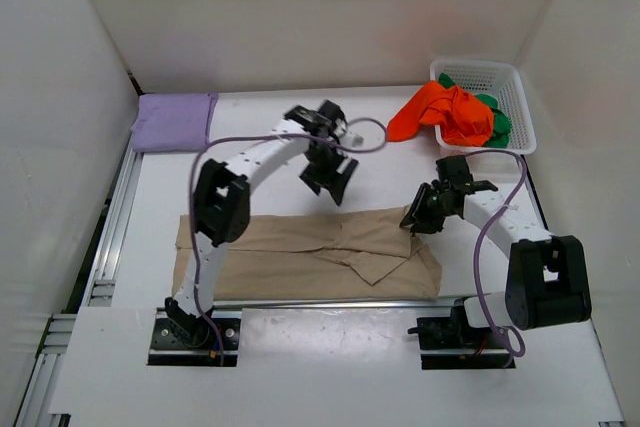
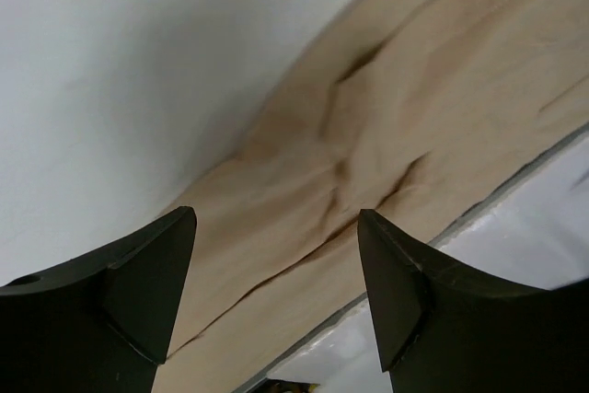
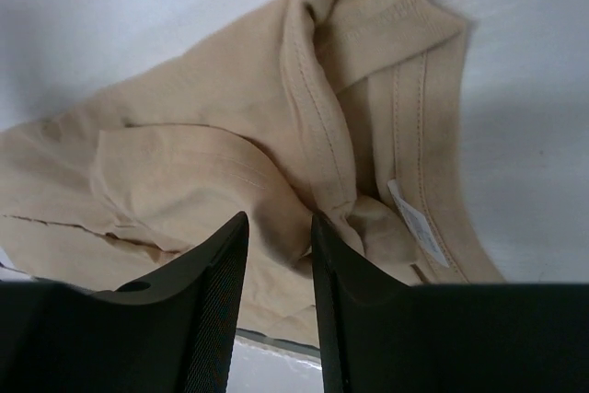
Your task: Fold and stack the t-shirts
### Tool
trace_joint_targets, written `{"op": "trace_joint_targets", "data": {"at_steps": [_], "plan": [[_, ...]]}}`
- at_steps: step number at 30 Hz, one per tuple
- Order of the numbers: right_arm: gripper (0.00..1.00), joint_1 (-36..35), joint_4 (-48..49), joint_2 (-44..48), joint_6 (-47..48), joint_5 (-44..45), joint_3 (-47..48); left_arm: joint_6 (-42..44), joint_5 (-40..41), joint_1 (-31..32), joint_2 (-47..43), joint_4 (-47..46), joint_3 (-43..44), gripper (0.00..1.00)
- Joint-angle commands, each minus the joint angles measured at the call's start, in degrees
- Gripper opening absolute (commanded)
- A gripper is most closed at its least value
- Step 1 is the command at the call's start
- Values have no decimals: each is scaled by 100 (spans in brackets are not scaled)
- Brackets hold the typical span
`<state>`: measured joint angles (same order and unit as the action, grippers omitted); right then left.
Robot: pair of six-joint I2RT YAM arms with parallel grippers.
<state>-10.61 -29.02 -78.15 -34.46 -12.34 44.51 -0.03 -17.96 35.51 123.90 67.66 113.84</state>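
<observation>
A white mesh basket [image 1: 517, 97] sits in the far right corner of the bench [image 1: 150, 197], close to the right wall, its long side running roughly along the right edge. Its rim is a rounded rectangle and its walls are pierced with small holes. The bench top is plain matt white. An aluminium rail [image 1: 108, 247] runs along the left edge of the bench, and a thinner strip [image 1: 330, 303] lies along the near edge. White walls [image 1: 300, 17] stand at the left, far and right edges. Nearer than the strip lies a white board [image 1: 330, 367] with two rectangular cut-outs, one left and one right.
</observation>
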Motion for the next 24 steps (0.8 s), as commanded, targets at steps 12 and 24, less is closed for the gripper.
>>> {"op": "trace_joint_targets", "data": {"at_steps": [12, 24], "plan": [[17, 6, 238, -25, -96, -50, -180, 3, -385, 1125, 995, -244, 533, 69], [0, -46, 1230, 958, 71, 354, -1049, 3, 37, 1125, 540, -499, -2, 10]]}}
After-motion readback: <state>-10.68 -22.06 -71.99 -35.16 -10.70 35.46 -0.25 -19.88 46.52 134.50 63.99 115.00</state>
